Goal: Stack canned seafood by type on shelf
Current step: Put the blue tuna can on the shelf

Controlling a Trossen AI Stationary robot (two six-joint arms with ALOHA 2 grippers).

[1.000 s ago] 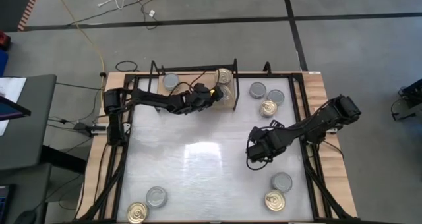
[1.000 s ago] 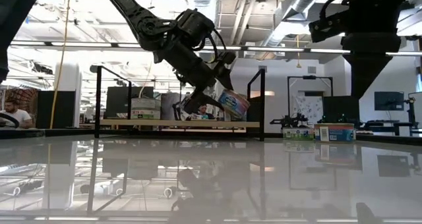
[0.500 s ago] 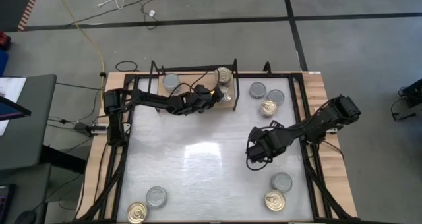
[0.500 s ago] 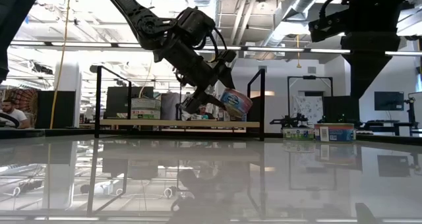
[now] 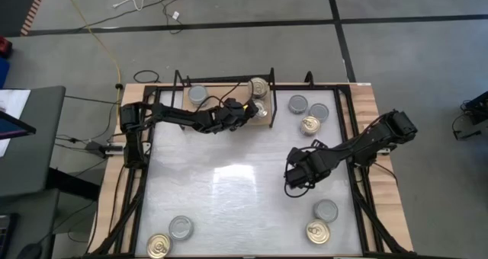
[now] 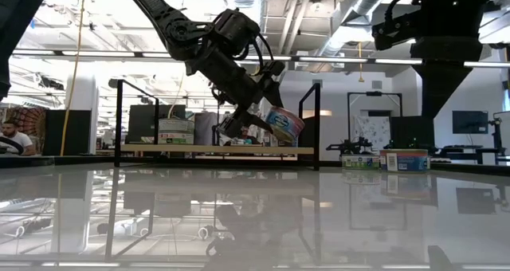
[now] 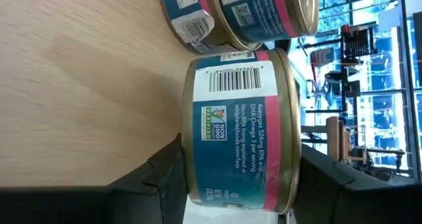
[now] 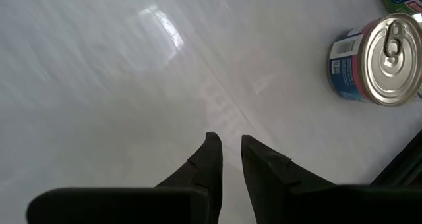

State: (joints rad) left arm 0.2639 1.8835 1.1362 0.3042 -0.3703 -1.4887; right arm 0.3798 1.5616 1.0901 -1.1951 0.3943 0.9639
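Observation:
My left gripper [image 5: 254, 109] is over the right end of the shelf [image 5: 225, 91], a light wooden board in a black wire frame, shut on a can [image 6: 284, 124] with a blue and pink label. Just beyond it on the board stands a stack of two gold-topped cans [image 7: 264, 13]. A grey-topped can [image 5: 197, 95] rests on the shelf's left part. My right gripper [image 5: 293, 181] hovers over the white tabletop right of centre, slightly open and touching nothing. My left gripper pinches the can [image 7: 241, 132] between its two fingers, one finger [image 7: 165, 178] on the flat face turned toward the board, the other [image 7: 323, 178] on the opposite flat face. The fingers come slanting down from the table's left. The can is tilted and lifted clear of the shelf [image 6: 183, 149].
Loose cans stand on the tabletop: three at the far right [image 5: 309, 124], two at the near right [image 5: 318, 231], two at the near left [image 5: 158, 245]. A ring-pull can [image 8: 379, 59] is close to my right gripper. A person [image 6: 12, 135] sits beyond the table's far edge.

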